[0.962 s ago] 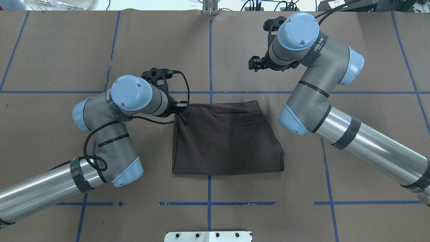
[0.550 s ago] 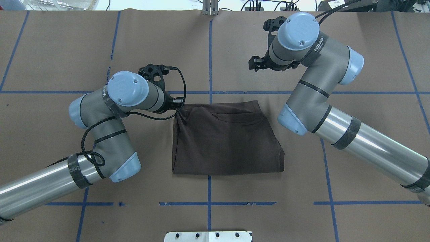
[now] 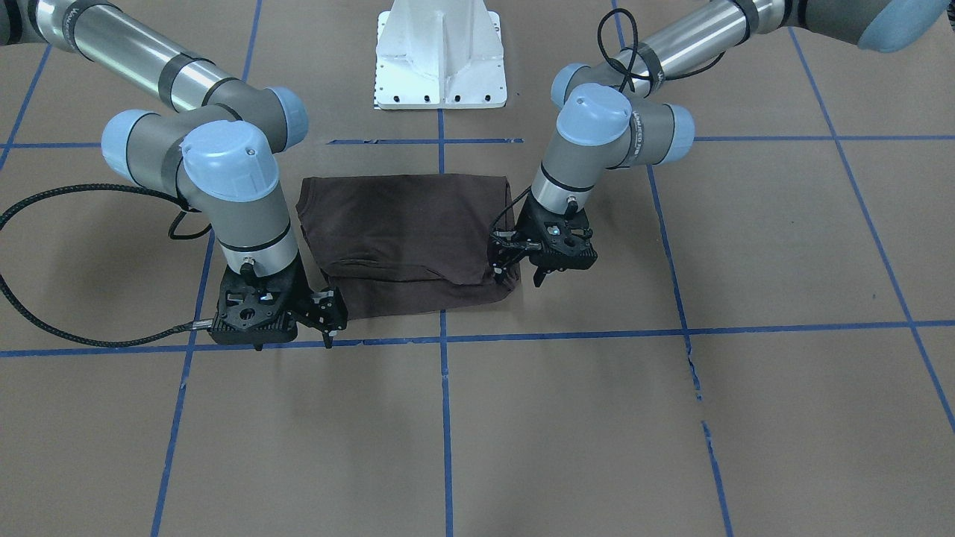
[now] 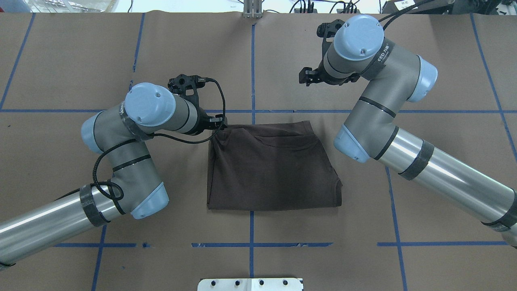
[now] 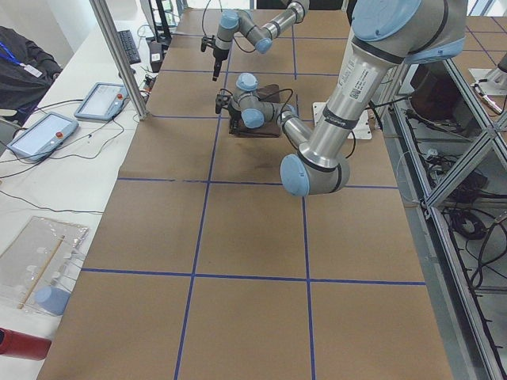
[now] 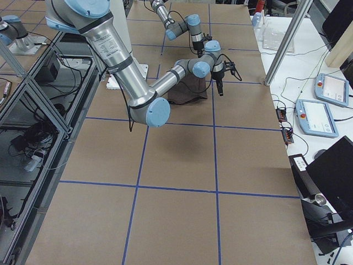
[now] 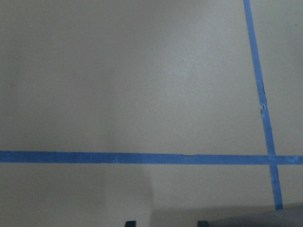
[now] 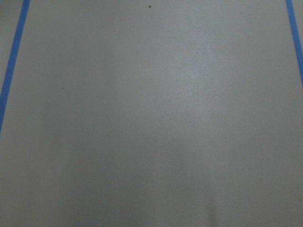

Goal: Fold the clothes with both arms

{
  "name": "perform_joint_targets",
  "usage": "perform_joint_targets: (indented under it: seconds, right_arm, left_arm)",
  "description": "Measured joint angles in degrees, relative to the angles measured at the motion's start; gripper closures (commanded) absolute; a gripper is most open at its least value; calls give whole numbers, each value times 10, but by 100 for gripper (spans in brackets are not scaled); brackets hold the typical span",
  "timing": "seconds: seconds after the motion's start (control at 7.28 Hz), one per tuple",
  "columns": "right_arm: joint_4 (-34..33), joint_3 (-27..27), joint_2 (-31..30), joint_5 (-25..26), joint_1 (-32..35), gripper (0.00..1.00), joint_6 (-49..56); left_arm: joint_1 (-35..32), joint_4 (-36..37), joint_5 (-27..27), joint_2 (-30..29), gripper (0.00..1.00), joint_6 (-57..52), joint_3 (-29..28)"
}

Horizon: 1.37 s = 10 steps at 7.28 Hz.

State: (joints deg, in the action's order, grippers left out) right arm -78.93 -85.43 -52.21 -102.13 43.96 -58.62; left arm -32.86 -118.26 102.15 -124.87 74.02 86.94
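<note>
The dark brown T-shirt [image 4: 270, 169] [image 3: 403, 231] lies folded into a rough rectangle at the table's middle. My left gripper [image 4: 218, 121] [image 3: 516, 272] hangs at the shirt's far-left corner, where the cloth is a little bunched. It is open. In the left wrist view only the fingertips [image 7: 129, 222] show at the bottom edge, spread apart over bare paper with nothing between them. My right gripper [image 4: 305, 76] [image 3: 327, 328] is open above bare table, beyond the shirt's far-right corner and apart from it. The right wrist view shows only table.
Brown paper with blue tape grid lines [image 4: 252, 60] covers the table. The white pedestal [image 3: 440, 52] stands at the near edge on the robot's side. Tablets and cables [image 5: 99, 99] lie on a side bench past the far edge.
My left arm's wrist and elbow have shifted left and slightly away from the robot, with the gripper staying by the shirt's corner. The right arm and the shirt have not moved.
</note>
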Motion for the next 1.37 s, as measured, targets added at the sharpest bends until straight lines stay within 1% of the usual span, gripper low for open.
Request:
perform_joint_targets:
  seconds: [0.14, 0.27, 0.69, 1.24, 1.37]
  right_arm:
    - [0, 0, 0, 0, 0, 0, 0]
    - [0, 0, -1, 0, 1, 0, 1]
    - [0, 0, -1, 0, 1, 0, 0]
    - [1, -1, -2, 0, 0, 0, 0]
    - [1, -2, -2, -1, 0, 0, 0]
  left_arm:
    - [12, 0, 0, 0, 78, 16, 2]
    - [20, 0, -1, 1, 100, 29, 2]
    - [24, 0, -3, 9, 100, 35, 2]
    - [-28, -2, -6, 21, 100, -32, -15]
    - [-36, -6, -6, 23, 1, -38, -25]
